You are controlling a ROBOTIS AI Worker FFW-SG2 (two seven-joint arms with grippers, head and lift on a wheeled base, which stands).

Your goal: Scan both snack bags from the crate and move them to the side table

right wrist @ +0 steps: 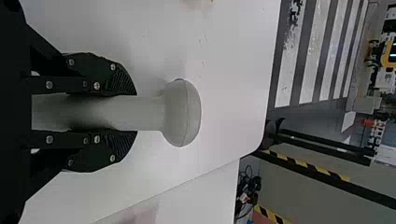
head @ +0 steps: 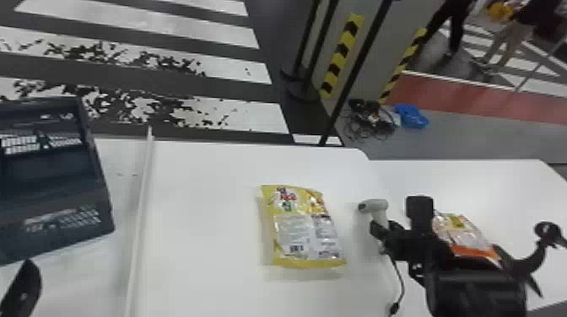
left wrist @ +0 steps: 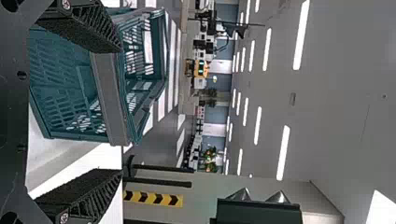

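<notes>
My right gripper (head: 379, 234) is shut on the handle of a pale grey scanner (head: 376, 205), just right of a yellow snack bag (head: 303, 227) lying on the white table with its printed label and barcode up. In the right wrist view both fingers of the right gripper (right wrist: 134, 113) clasp the scanner (right wrist: 182, 113). An orange-and-white snack bag (head: 462, 234) lies on the side table, partly behind the right arm. My left gripper (head: 25, 286) is at the lower left, in front of the dark crate (head: 99, 181). In the left wrist view, the left gripper (left wrist: 118, 110) stands open near the crate (left wrist: 109, 98).
A raised white strip (head: 141, 202) runs along the table between crate and yellow bag. The side table (head: 506, 181) adjoins at the right. A black cable (head: 400, 278) hangs from the scanner. Dark posts (head: 358, 71) stand behind the tables, near cables and a blue item (head: 411, 116) on the floor.
</notes>
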